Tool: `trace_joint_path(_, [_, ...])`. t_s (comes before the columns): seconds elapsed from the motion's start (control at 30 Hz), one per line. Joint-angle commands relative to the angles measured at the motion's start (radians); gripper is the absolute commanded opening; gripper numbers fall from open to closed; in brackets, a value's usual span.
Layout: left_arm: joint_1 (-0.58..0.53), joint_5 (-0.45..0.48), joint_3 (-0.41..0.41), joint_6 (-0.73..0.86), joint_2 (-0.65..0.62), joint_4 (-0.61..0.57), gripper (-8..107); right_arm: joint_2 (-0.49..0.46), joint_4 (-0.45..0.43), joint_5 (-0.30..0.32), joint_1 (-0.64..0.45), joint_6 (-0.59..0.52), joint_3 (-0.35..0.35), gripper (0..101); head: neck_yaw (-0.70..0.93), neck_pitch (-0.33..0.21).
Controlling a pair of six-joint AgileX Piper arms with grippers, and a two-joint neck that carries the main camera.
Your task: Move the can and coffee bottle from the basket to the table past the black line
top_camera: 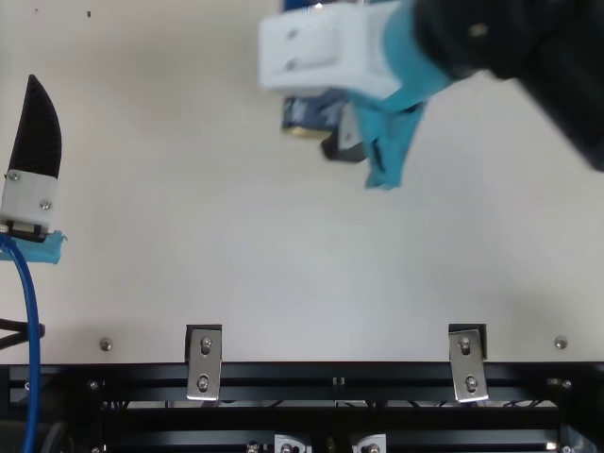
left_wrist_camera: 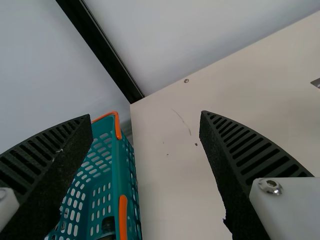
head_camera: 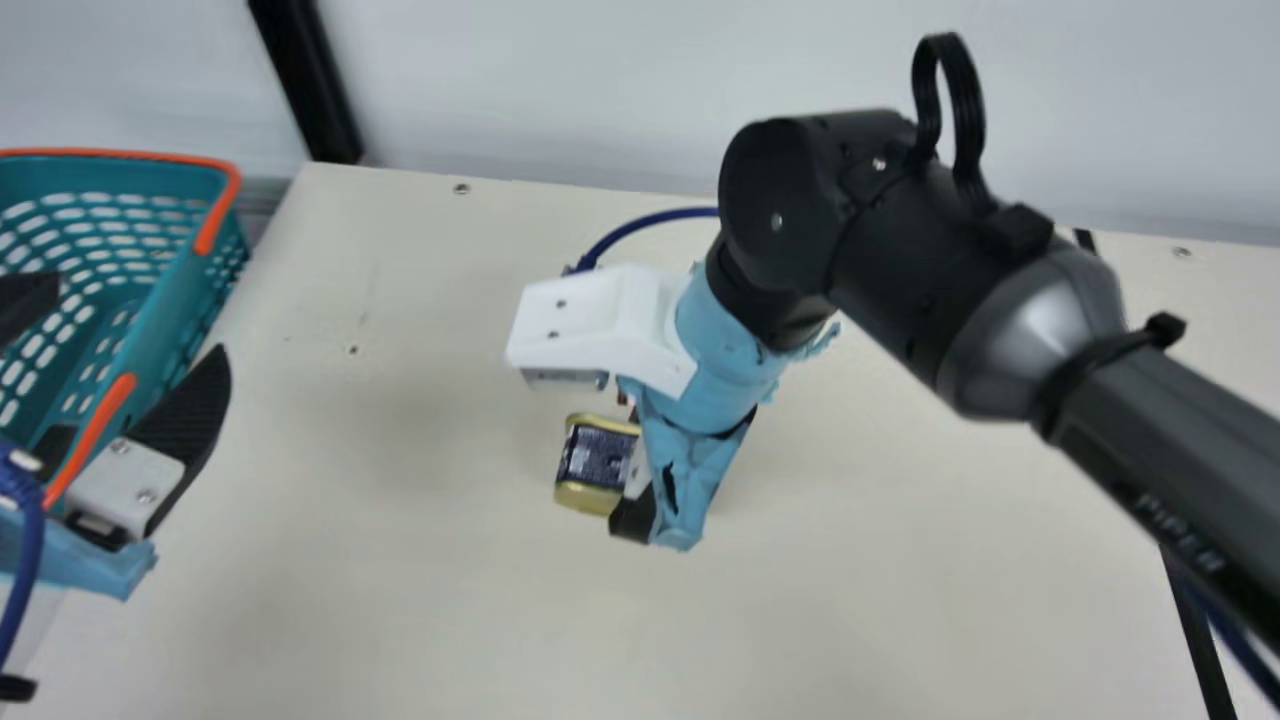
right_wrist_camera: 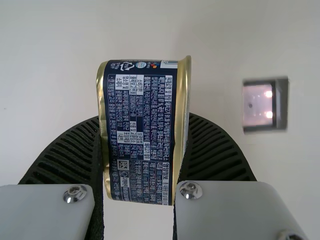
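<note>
The can (head_camera: 595, 457) is clamped rim to rim in my right gripper (right_wrist_camera: 143, 122), axis running finger to finger. The black line (head_camera: 1197, 640) lies off to its right; I'd carry it that way. My left gripper (left_wrist_camera: 145, 118), fingers apart, is beside the basket (head_camera: 178, 290), which holds something dark (left_wrist_camera: 108, 224), possibly the coffee bottle.

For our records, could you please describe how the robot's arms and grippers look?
The right arm is black and grey, with a silver band, light-blue wrapping, a white housing and a blue cable. The left gripper and right gripper have black ribbed fingers on pale mounts.
</note>
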Motion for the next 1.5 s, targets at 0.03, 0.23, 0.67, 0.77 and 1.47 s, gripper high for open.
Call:
trace_joint_path(0.03, [0.000,0.000,0.000,0.000,0.000,0.000,90,-0.045,-0.027,-0.028,-0.063,0.093,0.055,0,-0.058,0.003])
trace_joint_path(0.23, [0.000,0.000,0.000,0.000,0.000,0.000,90,-0.141,-0.098,-0.071,-0.197,0.235,0.174,0,-0.193,0.016])
trace_joint_path(0.67, [0.000,0.000,0.000,0.000,0.000,0.000,90,-0.306,-0.222,-0.089,-0.564,0.429,0.356,0,-0.517,0.037])
trace_joint_path(0.77, [0.000,0.000,0.000,0.000,0.000,0.000,90,-0.328,-0.236,-0.081,-0.660,0.445,0.377,0,-0.587,0.036])
trace_joint_path(1.47, [0.000,0.000,0.000,0.000,0.000,0.000,90,-0.317,-0.267,-0.187,-1.255,0.388,0.466,0,-0.747,0.035])
